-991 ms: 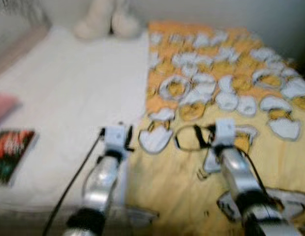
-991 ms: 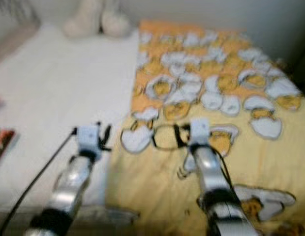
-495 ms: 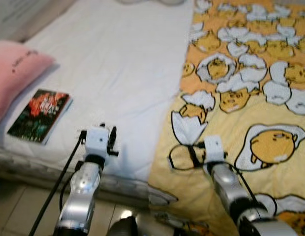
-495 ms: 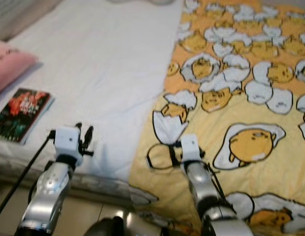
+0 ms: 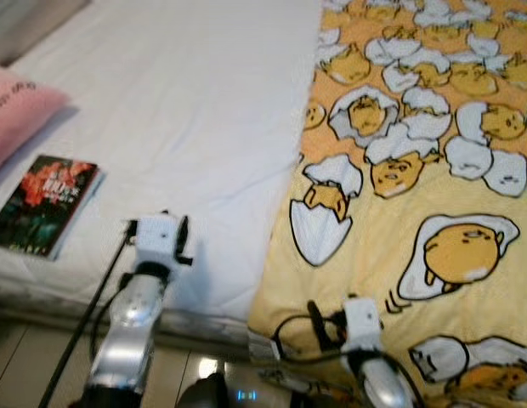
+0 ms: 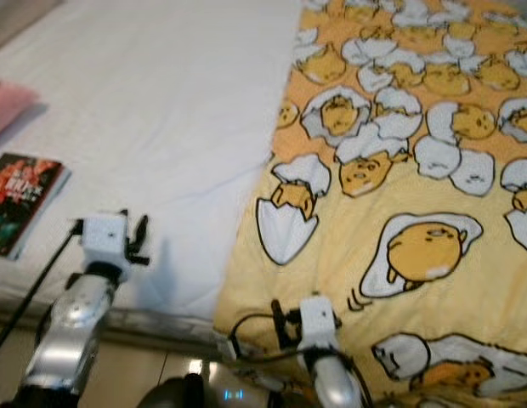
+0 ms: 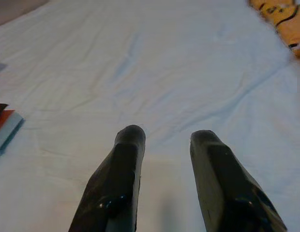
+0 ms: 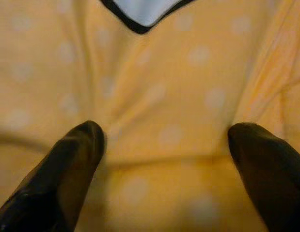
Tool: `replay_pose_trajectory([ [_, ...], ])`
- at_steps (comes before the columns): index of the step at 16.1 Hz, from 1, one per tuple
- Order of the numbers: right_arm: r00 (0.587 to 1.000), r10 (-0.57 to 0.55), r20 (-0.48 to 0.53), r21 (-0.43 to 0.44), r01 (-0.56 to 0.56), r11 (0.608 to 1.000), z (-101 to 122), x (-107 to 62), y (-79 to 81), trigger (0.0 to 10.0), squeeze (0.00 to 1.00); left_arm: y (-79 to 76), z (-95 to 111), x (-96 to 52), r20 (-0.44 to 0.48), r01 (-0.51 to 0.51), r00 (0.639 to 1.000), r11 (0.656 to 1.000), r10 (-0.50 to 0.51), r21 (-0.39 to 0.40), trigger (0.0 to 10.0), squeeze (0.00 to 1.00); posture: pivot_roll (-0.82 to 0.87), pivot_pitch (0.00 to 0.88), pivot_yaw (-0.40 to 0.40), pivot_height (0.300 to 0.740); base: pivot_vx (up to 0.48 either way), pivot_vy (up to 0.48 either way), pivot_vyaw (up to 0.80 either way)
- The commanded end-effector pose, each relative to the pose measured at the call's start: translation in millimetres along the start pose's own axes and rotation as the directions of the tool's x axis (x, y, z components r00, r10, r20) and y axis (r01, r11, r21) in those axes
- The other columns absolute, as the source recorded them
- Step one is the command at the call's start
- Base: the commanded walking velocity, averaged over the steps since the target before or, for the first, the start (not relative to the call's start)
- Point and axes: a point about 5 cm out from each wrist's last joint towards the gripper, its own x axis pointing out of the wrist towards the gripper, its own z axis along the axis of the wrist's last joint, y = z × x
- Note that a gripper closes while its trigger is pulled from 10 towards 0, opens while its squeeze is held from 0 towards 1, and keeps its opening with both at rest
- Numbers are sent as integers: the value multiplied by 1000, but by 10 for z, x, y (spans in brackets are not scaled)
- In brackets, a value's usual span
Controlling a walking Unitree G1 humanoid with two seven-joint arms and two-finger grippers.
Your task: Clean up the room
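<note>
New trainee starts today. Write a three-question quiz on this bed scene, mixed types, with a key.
1. True or false: the book lies on the yellow blanket.
2. Which gripper has its fingers spread over the blanket? A. left B. right
3. Fill in: the pillow beside the book is ____.

Key: 1. False, it lies on the white sheet. 2. B, the right gripper; the left gripper hangs over the sheet. 3. Pink.

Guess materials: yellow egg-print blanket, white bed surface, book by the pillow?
Blanket: looks like soft fleece, matte, bunching between the right gripper fingers. Bed sheet: probably woven cotton, matte, fine creases. Book: likely paperback, printed cover, finish unclear.
</note>
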Motion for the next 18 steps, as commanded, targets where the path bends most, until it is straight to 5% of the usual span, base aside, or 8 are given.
replay_pose_trajectory([
  [1,1000,-1,8,-11,1,1000,51,-58,-29,10000,0,-25,-44,14,-16,1,1000,1000,-1,4,10000,0,191,221,-34,740,0,0,0],
  [2,1000,-5,29,-22,6,1000,100,-51,-49,10000,0,-32,-38,32,-13,-1,1000,1000,1,2,10000,0,191,221,-34,740,0,0,0],
  [3,987,-59,153,-69,70,995,392,-19,-183,10000,0,-113,76,109,37,19,999,1000,-19,-6,10000,0,168,181,-36,740,0,0,0],
  [5,909,-270,319,-79,309,948,802,-6,-537,10000,0,-355,395,276,165,104,981,995,-102,-6,10000,0,139,147,-27,740,0,0,0],
  [7,858,-451,248,-39,474,880,670,-122,-803,10000,0,-635,478,501,159,221,966,971,-205,-91,10000,0,107,134,-19,740,0,0,0],
  [12,852,-513,102,-126,523,843,280,-641,-843,10000,0,-1171,625,773,128,348,935,926,-331,-149,10000,0,-58,179,-20,740,0,0,0],
  [16,848,-523,88,-169,530,831,278,-941,-835,10000,0,-1660,722,673,160,514,856,840,-491,-173,10000,0,-136,216,-22,740,0,0,0],
  [18,870,-487,77,-140,494,858,302,-971,-775,10000,0,-1735,599,627,87,486,873,870,-480,-84,10000,0,-141,226,-25,740,0,0,0],
])
